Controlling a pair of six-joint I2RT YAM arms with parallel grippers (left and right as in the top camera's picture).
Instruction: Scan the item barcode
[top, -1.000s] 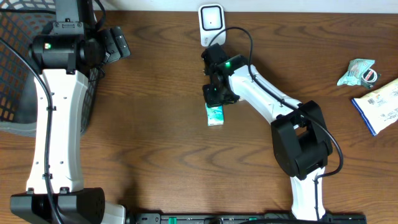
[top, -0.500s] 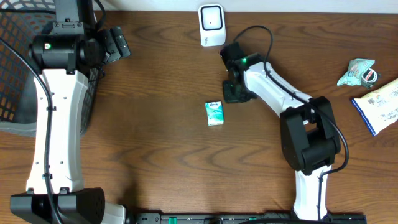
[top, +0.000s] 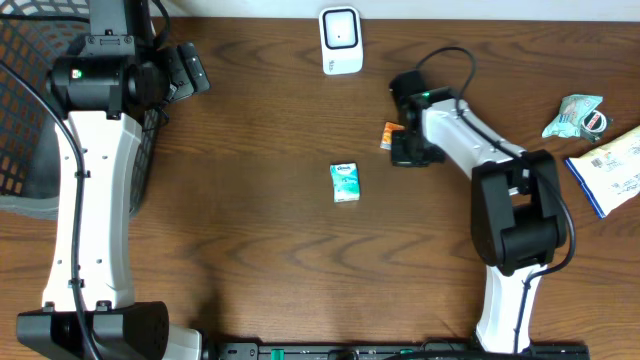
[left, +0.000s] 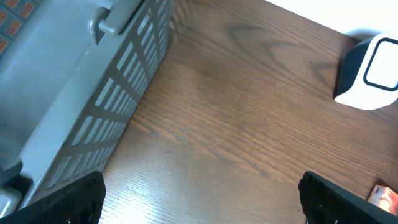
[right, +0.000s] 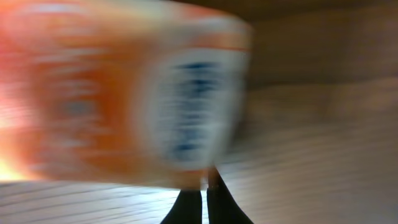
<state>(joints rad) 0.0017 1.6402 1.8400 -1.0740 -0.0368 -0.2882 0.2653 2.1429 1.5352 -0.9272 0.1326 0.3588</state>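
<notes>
A small orange packet lies flat on the table, beside my right gripper, which is shut. In the right wrist view the orange packet fills the frame as a blur above the closed fingertips of the right gripper. The white barcode scanner stands at the table's back edge, up and to the left of the packet. A teal box lies flat mid-table. My left gripper is wide open and holds nothing, next to the basket; between its fingers in the left wrist view, where the gripper points down, is bare wood.
A dark mesh basket stands at the far left, its grey wall close to the left gripper. A green-white packet and a white-blue pouch lie at the right edge. The scanner shows at the left wrist view's right side.
The right gripper moved from over the teal box to the right and slightly back, and the orange packet now shows at its tips. The teal box stayed put. The left arm has not moved.
</notes>
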